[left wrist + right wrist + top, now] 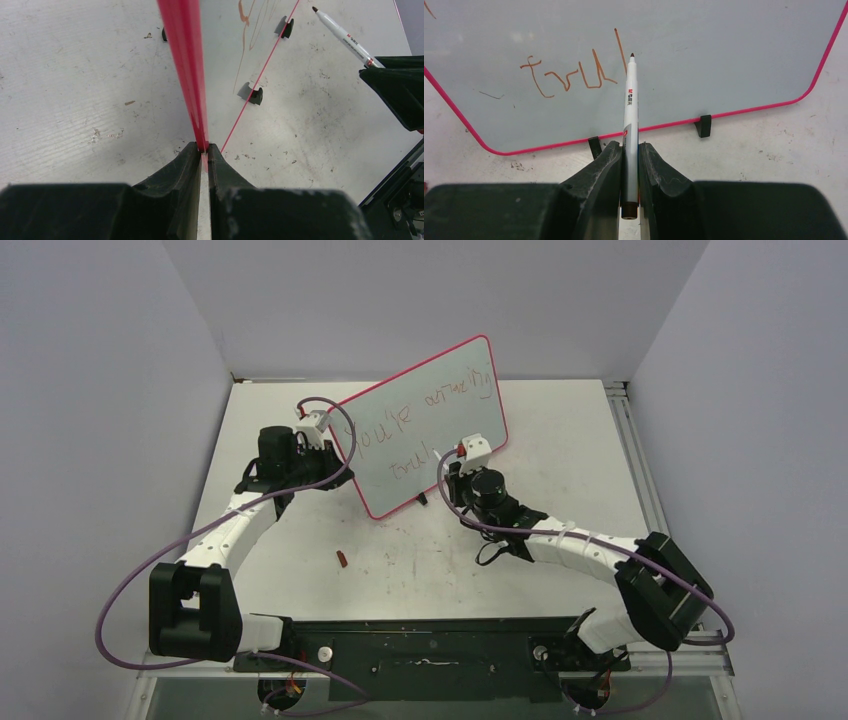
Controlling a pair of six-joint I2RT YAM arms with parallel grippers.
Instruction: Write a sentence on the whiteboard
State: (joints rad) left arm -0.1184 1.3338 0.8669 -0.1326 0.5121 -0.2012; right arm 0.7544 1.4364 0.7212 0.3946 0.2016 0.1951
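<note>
The left fingers (182, 167) clamp the rim of a pink-edged grey-white rectangular whiteboard (724, 50); the right fingers (604, 170) pinch a white marker (629, 100) near reddish-brown handwriting (569, 75).

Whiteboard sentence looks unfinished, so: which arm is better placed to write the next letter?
Right: the right claw grips the marker, tip by the unfinished sentence. The left claw is clamped on the whiteboard rim.

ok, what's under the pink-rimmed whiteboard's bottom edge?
Two small black clip feet on the scuffed white table, clipped to the pale pink-rimmed rectangular whiteboard. One foot is partly covered by the right end effector, shut on a white marker pen. Table behind the board is hidden.
</note>
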